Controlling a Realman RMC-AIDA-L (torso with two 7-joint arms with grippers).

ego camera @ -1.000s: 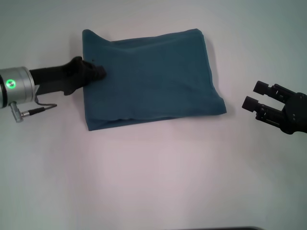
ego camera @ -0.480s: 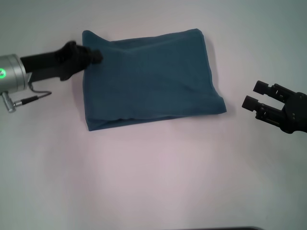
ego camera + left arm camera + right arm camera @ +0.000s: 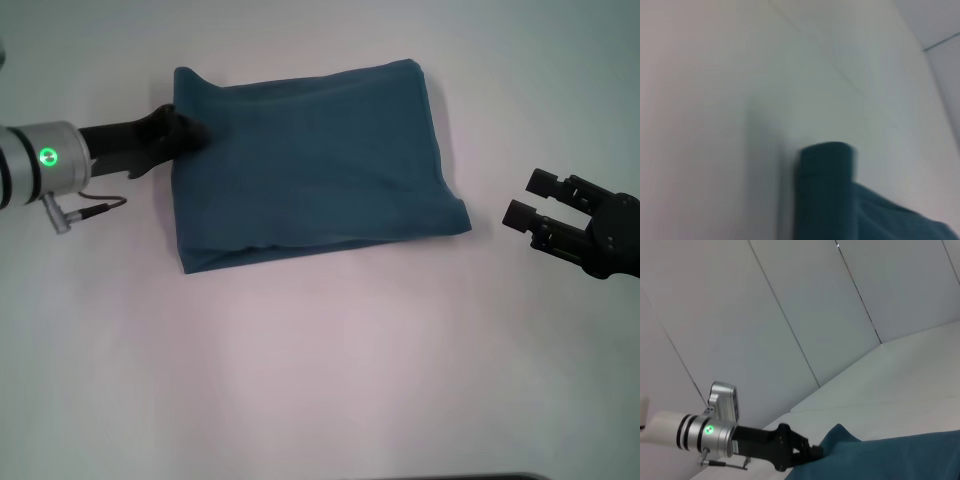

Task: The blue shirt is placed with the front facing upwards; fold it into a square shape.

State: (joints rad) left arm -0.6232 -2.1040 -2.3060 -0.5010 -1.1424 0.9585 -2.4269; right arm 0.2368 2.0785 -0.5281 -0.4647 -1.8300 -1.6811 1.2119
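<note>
Where the head view looks down on the white surface [image 3: 330, 380], the blue shirt [image 3: 315, 165] lies toward the far side, already folded into a plump rectangle, wider than deep, plain side up, no lettering showing. At its left edge, near the far corner, the left hand [image 3: 190, 135] touching the cloth; pinching the edge or merely pressing on it, cannot tell. That far left corner peaked upward, a soft ridge slanting across the top layer, the near edge bulging with stacked layers. Off to the right, well apart from the shirt, the right hand [image 3: 538, 198] idle above the surface, fingers spread, holding nothing.

From the left wrist view, only a raised, rounded corner of the shirt [image 3: 827, 170] against the pale surface [image 3: 715, 125]; no fingers visible.

From the right wrist view, the left hand [image 3: 815, 454] low at the shirt's edge, the cloth [image 3: 890, 457] rising to a point just beside it; fingers closed, at the cloth.

Judged from all this: nearly done, tidying of the left edge in hand. Best done by keeping low, flattening the peaked corner outward along the edge rather than dragging the whole stack sideways. Worth avoiding: lifting only the top layer and opening the fold. Soft cotton likely to spring back, so a slow, firm press advisable.
</note>
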